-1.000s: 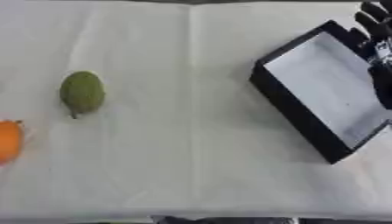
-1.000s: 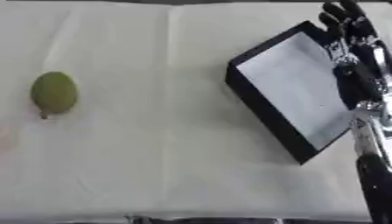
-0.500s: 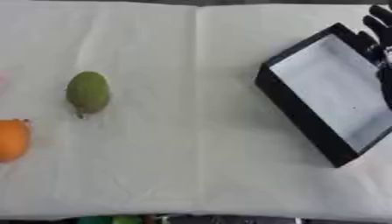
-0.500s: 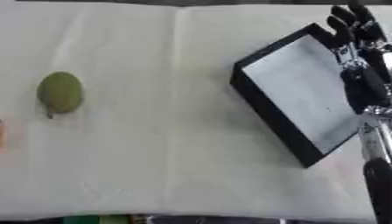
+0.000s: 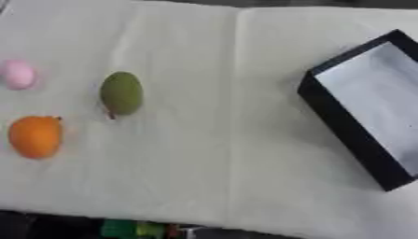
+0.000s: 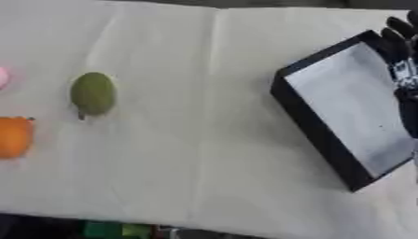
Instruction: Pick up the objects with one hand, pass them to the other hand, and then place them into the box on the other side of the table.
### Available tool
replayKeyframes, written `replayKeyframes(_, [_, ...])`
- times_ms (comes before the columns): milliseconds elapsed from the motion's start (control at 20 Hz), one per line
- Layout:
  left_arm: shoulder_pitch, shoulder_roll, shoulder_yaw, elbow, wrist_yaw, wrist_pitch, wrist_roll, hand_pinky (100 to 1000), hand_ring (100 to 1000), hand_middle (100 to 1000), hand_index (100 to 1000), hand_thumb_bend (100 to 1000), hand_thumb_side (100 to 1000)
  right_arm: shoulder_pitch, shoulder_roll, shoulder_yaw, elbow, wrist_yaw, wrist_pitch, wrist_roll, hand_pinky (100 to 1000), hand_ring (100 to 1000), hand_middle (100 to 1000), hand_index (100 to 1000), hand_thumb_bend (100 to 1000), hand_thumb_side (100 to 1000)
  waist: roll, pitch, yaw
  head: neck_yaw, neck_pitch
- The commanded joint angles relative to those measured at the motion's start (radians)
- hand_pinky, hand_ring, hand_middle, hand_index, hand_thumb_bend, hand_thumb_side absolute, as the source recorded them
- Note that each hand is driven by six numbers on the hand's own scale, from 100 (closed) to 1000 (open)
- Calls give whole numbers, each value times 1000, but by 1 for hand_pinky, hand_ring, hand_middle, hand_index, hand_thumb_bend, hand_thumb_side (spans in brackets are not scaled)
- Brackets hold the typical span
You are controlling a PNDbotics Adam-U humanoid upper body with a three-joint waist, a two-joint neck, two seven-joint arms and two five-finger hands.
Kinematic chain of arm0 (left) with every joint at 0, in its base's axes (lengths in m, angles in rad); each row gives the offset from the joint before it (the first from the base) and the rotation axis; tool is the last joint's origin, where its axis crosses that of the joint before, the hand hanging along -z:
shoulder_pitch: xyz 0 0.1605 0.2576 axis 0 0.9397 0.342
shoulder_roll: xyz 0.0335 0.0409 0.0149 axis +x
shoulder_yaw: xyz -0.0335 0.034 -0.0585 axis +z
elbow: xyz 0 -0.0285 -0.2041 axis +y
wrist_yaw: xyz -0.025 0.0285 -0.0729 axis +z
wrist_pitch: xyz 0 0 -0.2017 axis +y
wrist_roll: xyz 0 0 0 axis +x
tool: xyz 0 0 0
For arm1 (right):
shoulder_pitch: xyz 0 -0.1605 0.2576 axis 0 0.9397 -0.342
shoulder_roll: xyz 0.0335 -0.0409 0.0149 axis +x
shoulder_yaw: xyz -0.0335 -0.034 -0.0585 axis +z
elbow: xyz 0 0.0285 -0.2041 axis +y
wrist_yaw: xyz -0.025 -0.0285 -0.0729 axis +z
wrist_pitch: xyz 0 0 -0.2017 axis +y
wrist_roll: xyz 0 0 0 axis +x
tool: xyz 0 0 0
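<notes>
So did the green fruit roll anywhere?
No. The green fruit lies just as far from the black box as before; only the camera shifted.

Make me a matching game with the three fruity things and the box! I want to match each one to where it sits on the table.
Things:
1. pink object
2. green fruit
3. orange fruit
4. black box

Places:
A. on the right side of the table, lying askew
B. at the left edge, nearest the front of the table
C. at the left edge, farther back than the others on that side
D. left of the middle, between the left-edge things and the box

Pairs: 1-C, 2-D, 3-B, 4-A
</notes>
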Motion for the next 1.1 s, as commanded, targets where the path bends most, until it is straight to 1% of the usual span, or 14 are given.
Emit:
replayKeyframes(50, [-55, 107, -37, 60, -45, 29, -40, 866, 750, 730, 898, 158, 702, -1, -37, 0, -21, 8, -5, 8, 1000, 1000, 929, 1000, 100, 396, 6, -20, 0, 12, -17])
replayKeyframes(350, [-186, 213, -149, 205, -134, 111, -128, 876, 769, 752, 911, 187, 666, 4, -53, 8, -21, 5, -25, 19, 1000, 1000, 928, 1000, 100, 389, 5, -15, -3, 0, -39])
replayKeyframes(450, [-233, 235, -184, 253, -164, 133, -158, 879, 772, 757, 913, 190, 659, 6, -56, 10, -21, 7, -31, 23, 1000, 1000, 928, 1000, 100, 387, 3, -12, -3, -4, -46])
replayKeyframes(550, [-279, 254, -224, 303, -194, 151, -188, 886, 783, 768, 916, 210, 627, 7, -61, 13, -21, 10, -39, 27, 1000, 1000, 927, 1000, 100, 384, 1, -8, -2, -12, -52])
replayKeyframes(700, [-348, 269, -279, 384, -243, 163, -237, 890, 793, 779, 918, 247, 582, 8, -67, 17, -21, 11, -50, 31, 1000, 1000, 927, 1000, 100, 380, -2, -5, -1, -22, -46])
replayKeyframes(750, [-389, 272, -284, 473, -295, 130, -281, 893, 797, 784, 918, 266, 571, 9, -69, 18, -21, 10, -52, 33, 1000, 1000, 927, 1000, 100, 380, -3, -6, 0, -22, -42])
replayKeyframes(800, [-432, 272, -279, 578, -365, 71, -325, 894, 800, 786, 918, 276, 562, 10, -70, 20, -21, 10, -54, 34, 1000, 1000, 927, 1000, 100, 379, -5, -7, 1, -20, -37])
replayKeyframes(900, [-493, 265, -267, 728, -482, -20, -371, 897, 807, 791, 917, 323, 544, 13, -72, 23, -21, 11, -58, 38, 1000, 1000, 927, 1000, 100, 378, -7, -9, 3, -10, -31])
replayKeyframes(1000, [-531, 254, -265, 815, -559, -71, -396, 902, 813, 794, 914, 361, 525, 14, -73, 25, -21, 12, -61, 40, 1000, 1000, 926, 1000, 100, 377, -9, -10, 4, 2, -29])
replayKeyframes(1100, [-561, 240, -266, 868, -611, -98, -424, 907, 818, 794, 911, 407, 508, 15, -75, 28, -21, 12, -62, 42, 1000, 1000, 926, 1000, 100, 377, -10, -11, 4, 17, -30])
